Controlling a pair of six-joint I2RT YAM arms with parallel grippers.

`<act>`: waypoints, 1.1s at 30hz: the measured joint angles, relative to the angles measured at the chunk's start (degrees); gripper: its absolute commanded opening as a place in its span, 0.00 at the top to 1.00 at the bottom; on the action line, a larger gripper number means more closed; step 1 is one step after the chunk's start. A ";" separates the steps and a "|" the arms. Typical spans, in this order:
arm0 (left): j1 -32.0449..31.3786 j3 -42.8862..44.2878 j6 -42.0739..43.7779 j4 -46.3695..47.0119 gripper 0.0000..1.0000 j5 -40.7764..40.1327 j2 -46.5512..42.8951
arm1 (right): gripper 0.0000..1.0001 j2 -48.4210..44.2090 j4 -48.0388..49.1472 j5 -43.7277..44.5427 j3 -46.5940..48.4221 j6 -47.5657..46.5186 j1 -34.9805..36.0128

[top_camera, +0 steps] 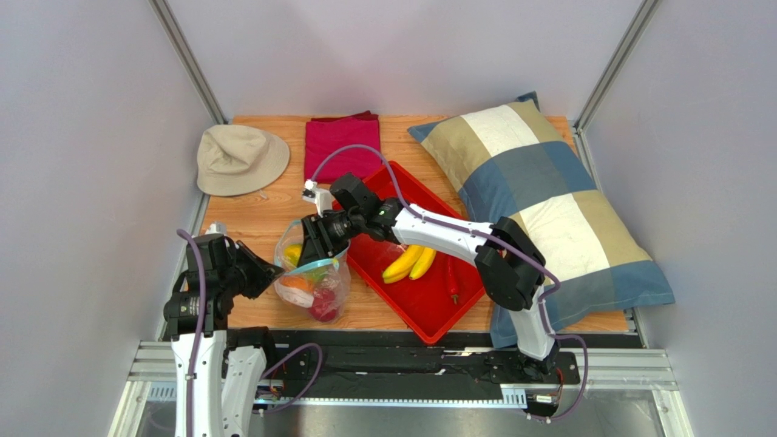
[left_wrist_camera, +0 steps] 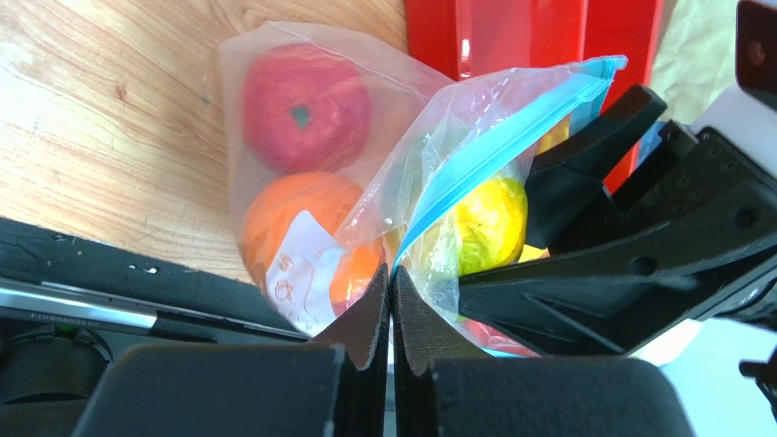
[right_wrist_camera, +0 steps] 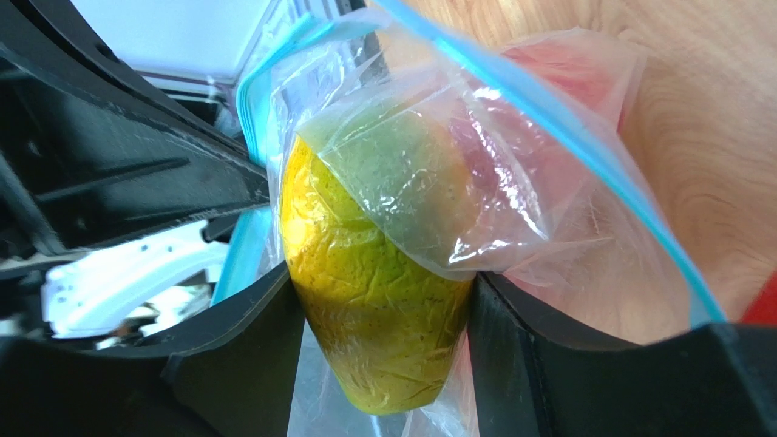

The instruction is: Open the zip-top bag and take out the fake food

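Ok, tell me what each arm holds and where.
The left fingers pinch the zip-top bag at its mouth; right fingers clamp the mango across its sides.

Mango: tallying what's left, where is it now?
Top view: the mango sits in the open bag left of the red tray, gripped by the right gripper.

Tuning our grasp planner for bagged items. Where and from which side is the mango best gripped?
Grip the mango across its middle, entering through the open mouth of the zip-top bag, whose rim the left gripper pinches. It lies lengthwise toward that mouth, so the right gripper straddles its sides.
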 measured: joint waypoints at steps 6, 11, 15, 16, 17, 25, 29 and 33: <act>0.00 -3.21 -0.70 0.35 1.00 0.24 -0.37 | 0.20 5.46 -2.25 -0.52 2.71 2.14 -0.11; 0.00 -3.78 -1.68 1.05 1.00 1.99 1.14 | 0.05 7.19 -10.27 3.63 5.84 -1.84 0.52; 0.00 -3.78 -1.79 1.70 1.00 2.45 1.20 | 0.07 7.15 -16.09 7.63 8.48 -6.01 1.16; 0.00 -3.80 -1.84 1.81 1.00 2.47 1.20 | 0.12 7.15 -17.38 8.52 9.16 -6.91 1.40; 0.00 -3.80 -1.92 1.95 1.00 2.49 1.20 | 0.16 7.10 -18.86 9.68 9.99 -7.91 1.66; 0.00 -3.82 -2.29 2.27 1.00 2.60 1.07 | 0.04 5.88 -24.20 15.30 12.07 -13.09 5.03; 0.00 -3.82 -2.32 2.21 1.00 2.69 0.92 | 0.02 5.88 -25.77 19.15 12.72 -15.21 6.95; 0.00 -3.82 -2.27 1.95 1.00 2.80 0.87 | 0.02 5.86 -28.52 23.19 15.21 -16.87 7.93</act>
